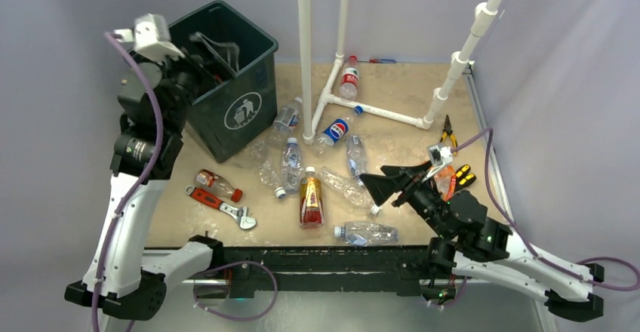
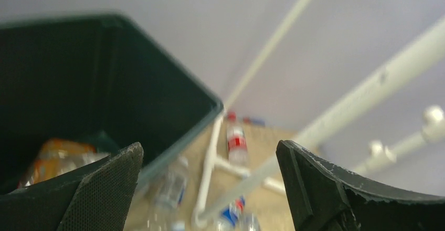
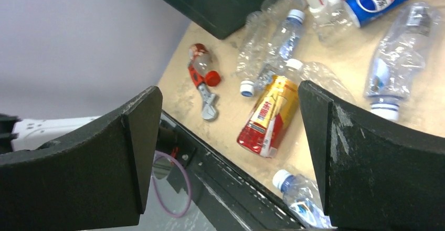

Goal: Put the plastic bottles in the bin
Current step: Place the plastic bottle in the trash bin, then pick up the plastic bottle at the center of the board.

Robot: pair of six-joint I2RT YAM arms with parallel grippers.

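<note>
The dark green bin [image 1: 240, 109] stands at the back left. My left gripper [image 1: 215, 51] hangs open and empty over its mouth. In the left wrist view the left gripper [image 2: 209, 152] shows an orange-labelled bottle [image 2: 57, 155] lying inside the bin [image 2: 173, 94]. Several plastic bottles lie on the table: an amber one [image 1: 310, 200], a clear one [image 1: 366, 232] by the front edge, a blue-labelled one [image 1: 334, 132], a red-labelled one [image 1: 349, 79] and a red-capped one [image 1: 217, 185]. My right gripper [image 1: 381, 185] hovers open above the table's right side. In its wrist view the right gripper [image 3: 229, 115] frames the amber bottle [image 3: 267, 115].
A red-handled wrench [image 1: 220, 205] lies at the front left. Yellow-handled pliers [image 1: 448, 130] and other tools [image 1: 455, 179] sit at the right edge. A white pipe frame [image 1: 306, 53] rises from the back middle, with a blue-handled screwdriver [image 1: 381, 61] behind it.
</note>
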